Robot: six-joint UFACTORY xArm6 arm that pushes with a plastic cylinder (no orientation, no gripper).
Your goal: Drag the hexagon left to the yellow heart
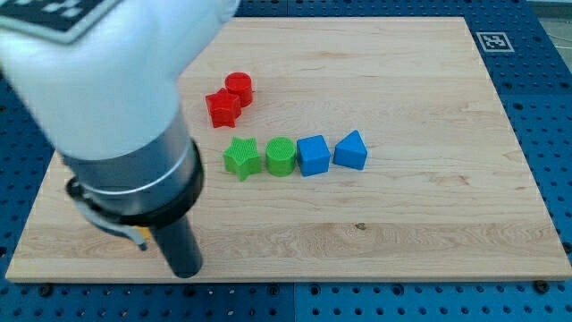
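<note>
Camera view looks down on a pale wooden board (429, 224) resting on a blue perforated table (545, 107). A bulky white and grey robot arm (107, 98) fills the view's left, ending in a straight dark rod. There is no pincer on this arm, so nothing opens, closes or is held; the rod can only push. The tip (185, 273) sits near the board's bottom edge at the view's lower left, well apart from every fully visible block. Just to its left, a small yellow sliver (138, 237) peeks out from under the arm; this is probably the yellow heart, though most of it is hidden and its shape cannot be confirmed. A row of four blocks, close together, lies near the board's middle: a green star (242, 157), a rounded green block (281, 156), a blue cube (313, 154), and a blue wedge-like block (350, 150). Above them, toward the view's top, a red cylinder (239, 88) touches a red star-shaped block (222, 108). The rounded green block is a cylinder, not the hexagon, which is probably hidden by the arm. The task appears to be at its approach stage, though any contact with the hexagon is hidden from view. The next move probably calls for carrying the tip around to the hexagon's right side, then pushing it leftward at the board's lower left, by the yellow sliver under the arm.
</note>
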